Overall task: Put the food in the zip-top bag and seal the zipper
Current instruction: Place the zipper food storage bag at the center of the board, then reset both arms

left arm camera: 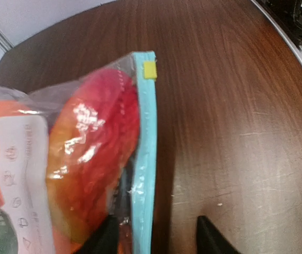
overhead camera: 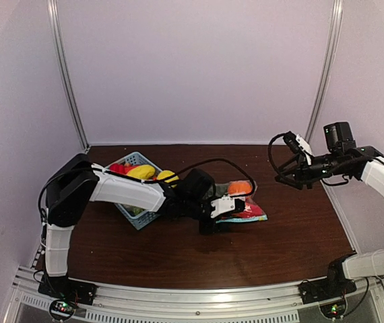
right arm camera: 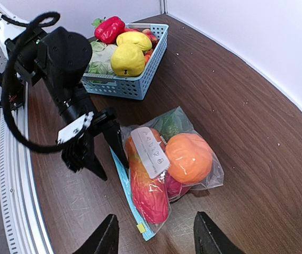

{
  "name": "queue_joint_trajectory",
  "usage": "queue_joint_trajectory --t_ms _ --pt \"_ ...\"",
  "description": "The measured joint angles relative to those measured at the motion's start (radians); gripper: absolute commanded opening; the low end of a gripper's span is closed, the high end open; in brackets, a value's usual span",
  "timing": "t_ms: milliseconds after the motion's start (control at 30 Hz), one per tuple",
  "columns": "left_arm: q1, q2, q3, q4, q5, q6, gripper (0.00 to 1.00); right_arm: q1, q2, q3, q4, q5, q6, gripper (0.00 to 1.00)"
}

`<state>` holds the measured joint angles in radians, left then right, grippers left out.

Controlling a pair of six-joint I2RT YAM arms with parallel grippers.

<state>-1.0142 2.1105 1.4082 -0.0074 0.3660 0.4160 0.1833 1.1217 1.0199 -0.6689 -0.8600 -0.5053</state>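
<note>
Two grippers show, and both have their fingers apart with nothing clamped. The left gripper (right arm camera: 114,168) is low over the dark brown wooden table (overhead camera: 178,259). Its black fingers (left arm camera: 106,238) straddle one end of the narrow light-blue zipper strip (left arm camera: 144,143), one over the bag side and the other over bare wood. The right gripper (right arm camera: 155,217) hangs well above the table on the right side, spread and empty, looking down on the scene.

The crinkly clear zip-top bag (right arm camera: 150,153) lies flat near the middle of the table, just right of the light-blue lattice basket (right arm camera: 135,84). Inside the bag sit a round orange toy fruit (right arm camera: 189,157), a long red-and-yellow toy piece (right arm camera: 148,193) pressed against the zipper side, and a green leafy piece (right arm camera: 167,124) at the far end. A small yellow slider tab (left arm camera: 149,69) sits at the strip's end farthest from the left gripper. The strip lies flat, but whether it is sealed along its length cannot be told.

The basket holds a red toy pepper (right arm camera: 109,27), two yellow toy fruits (right arm camera: 127,59) and green leafy toys (right arm camera: 100,55).
</note>
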Motion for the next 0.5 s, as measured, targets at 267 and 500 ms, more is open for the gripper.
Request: queue_joint_trajectory --t_ms 267,500 --pt "-0.071 -0.098 -0.138 -0.051 -0.063 -0.102 0.98 -0.003 0.032 0.0 0.03 -0.003 0.037 0.53" --pt "-0.071 -0.378 -0.165 -0.08 -0.153 -0.165 0.98 -0.035 0.021 0.0 0.071 0.079 0.118 0.99"
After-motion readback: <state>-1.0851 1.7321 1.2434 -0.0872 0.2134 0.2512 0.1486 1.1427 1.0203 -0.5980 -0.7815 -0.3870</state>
